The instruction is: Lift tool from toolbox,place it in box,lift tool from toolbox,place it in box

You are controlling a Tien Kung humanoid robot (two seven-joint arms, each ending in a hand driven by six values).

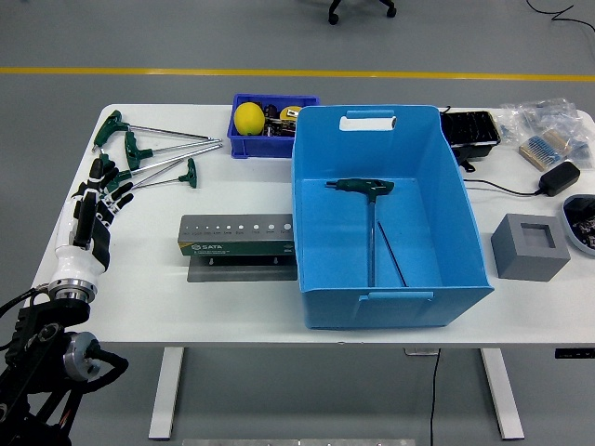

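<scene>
A green-handled T-wrench (369, 206) lies inside the large blue box (387, 139) at the table's middle right. Several more green-handled T-wrenches (149, 153) lie on the table at the far left. The grey tool holder (237, 238) stands left of the box. My left hand (88, 214) is open and empty, fingers spread, at the table's left edge, just below and left of the loose wrenches. My right arm is out of view.
A small dark-blue bin (244, 144) with a yellow ball (249, 118) stands behind the holder. A grey foam block (531, 246), a black tray (469, 128), a power adapter (560, 177) and plastic bags (548, 130) are at the right.
</scene>
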